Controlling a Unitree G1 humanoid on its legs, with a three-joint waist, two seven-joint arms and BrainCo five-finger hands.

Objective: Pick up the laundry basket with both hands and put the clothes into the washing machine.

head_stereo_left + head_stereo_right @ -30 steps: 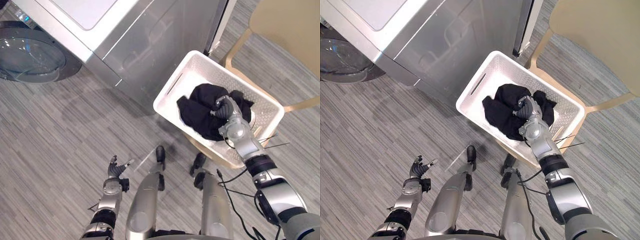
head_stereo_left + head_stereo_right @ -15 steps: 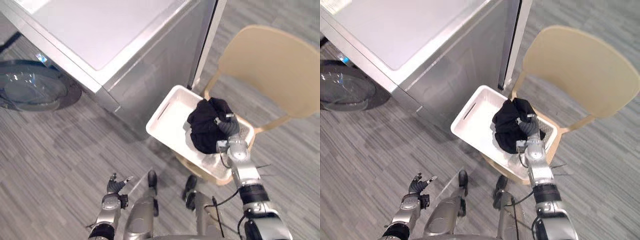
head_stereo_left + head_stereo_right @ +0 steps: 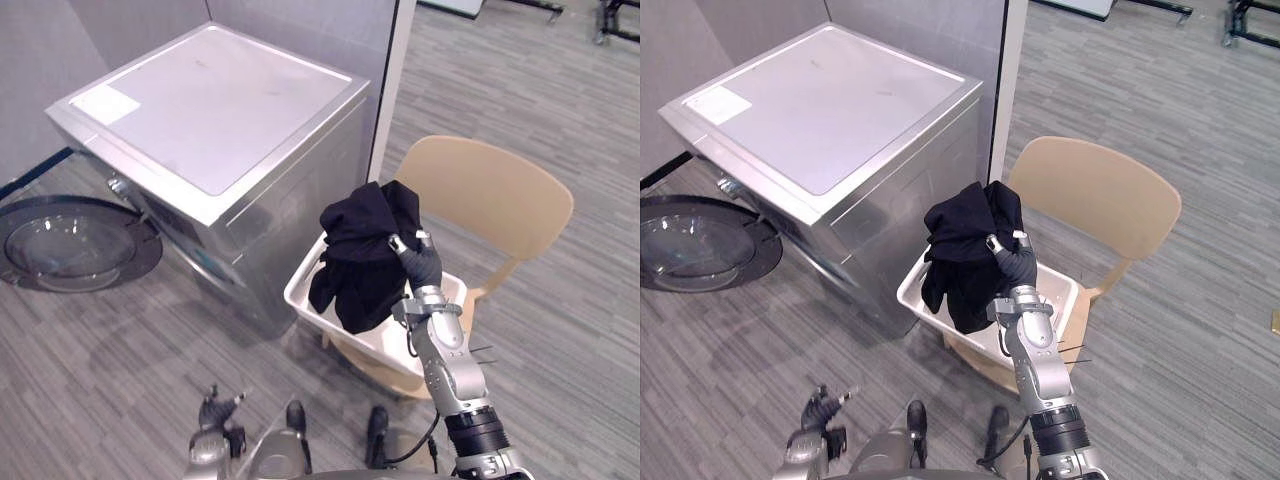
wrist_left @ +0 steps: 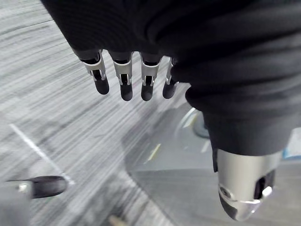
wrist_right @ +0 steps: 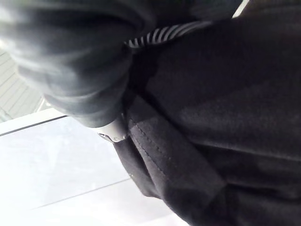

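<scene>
Left eye view: right hand (image 3: 425, 270) is clutching crumpled black clothes (image 3: 360, 250) beside silver washing machine (image 3: 215, 130), left hand (image 4: 123, 75) loose-fingered; next, likely reaching its round glass door (image 3: 65, 245).

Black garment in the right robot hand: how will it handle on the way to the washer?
Likely floppy: the black garment hangs in folds from the right robot hand, its lower end hanging over the white basket. Probably light, since one hand holds it up. It may swing or snag on the rim, so lift clear first.
</scene>
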